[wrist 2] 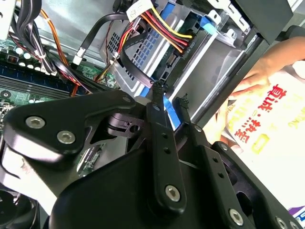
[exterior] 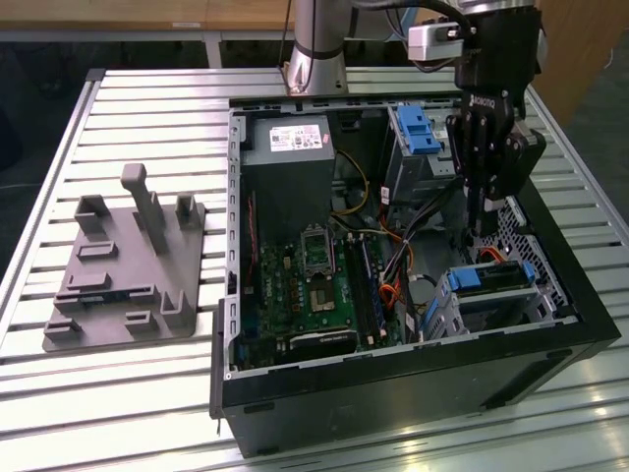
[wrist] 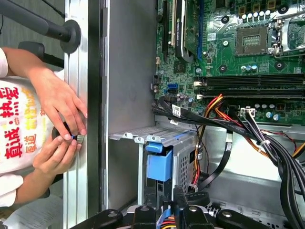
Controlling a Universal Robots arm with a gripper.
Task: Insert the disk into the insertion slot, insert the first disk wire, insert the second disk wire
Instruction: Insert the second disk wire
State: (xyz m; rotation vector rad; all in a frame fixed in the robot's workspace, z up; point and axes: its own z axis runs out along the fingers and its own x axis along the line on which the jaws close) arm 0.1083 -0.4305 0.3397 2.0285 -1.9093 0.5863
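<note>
Deep inside the computer case (exterior: 393,393) on the exterior view's right, the gripper (exterior: 480,216) hangs tips-down, jaws barely parted and seemingly empty, just above the disk (exterior: 489,279) seated in the insertion slot (exterior: 454,307)

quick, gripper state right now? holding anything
gripper: open a little, holding nothing, tips close to the disk
</note>
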